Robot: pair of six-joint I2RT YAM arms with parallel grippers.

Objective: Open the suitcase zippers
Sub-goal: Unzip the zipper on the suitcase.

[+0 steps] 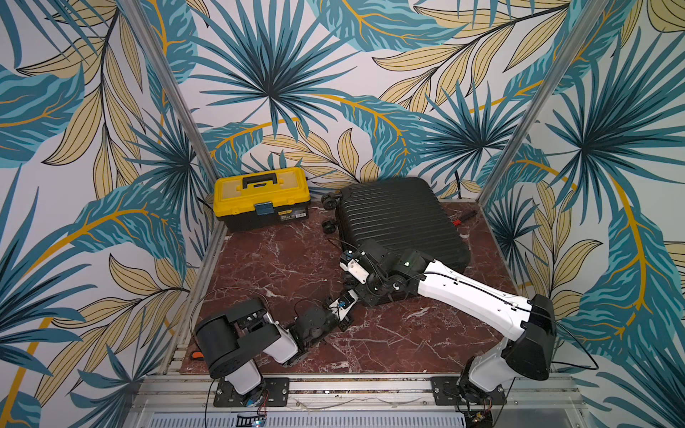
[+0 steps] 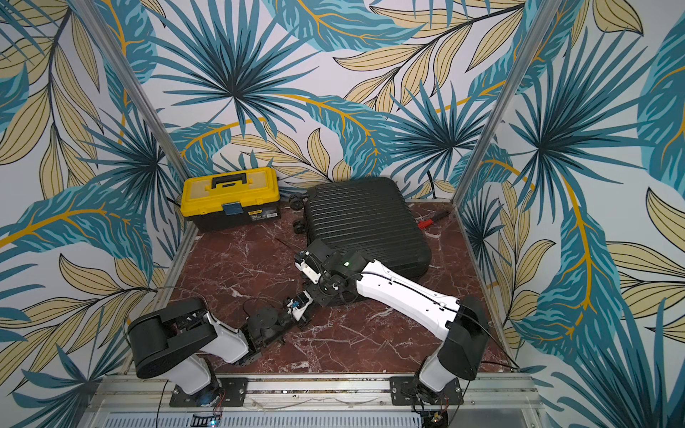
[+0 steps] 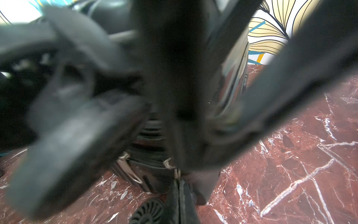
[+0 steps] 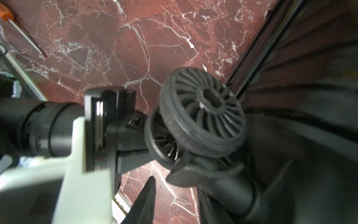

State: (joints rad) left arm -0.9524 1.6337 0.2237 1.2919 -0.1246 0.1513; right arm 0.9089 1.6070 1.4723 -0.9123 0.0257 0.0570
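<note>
The black ribbed suitcase (image 1: 400,222) (image 2: 365,222) lies flat at the back right of the marble table in both top views. My left gripper (image 1: 346,302) (image 2: 302,302) lies low at its near left corner. In the left wrist view the left gripper (image 3: 177,181) is shut, with a small pale zipper pull (image 3: 176,173) pinched at its tips. My right arm reaches over the same corner. In the right wrist view the right gripper (image 4: 176,183) stands open beside a suitcase wheel (image 4: 203,116), marble showing between its fingers. The zipper track is mostly hidden.
A yellow-and-black toolbox (image 1: 261,198) stands at the back left. A red-and-black tool (image 1: 463,218) lies right of the suitcase. An orange-handled screwdriver (image 1: 196,355) (image 4: 5,15) lies at the table's front left edge. Metal frame posts flank the table.
</note>
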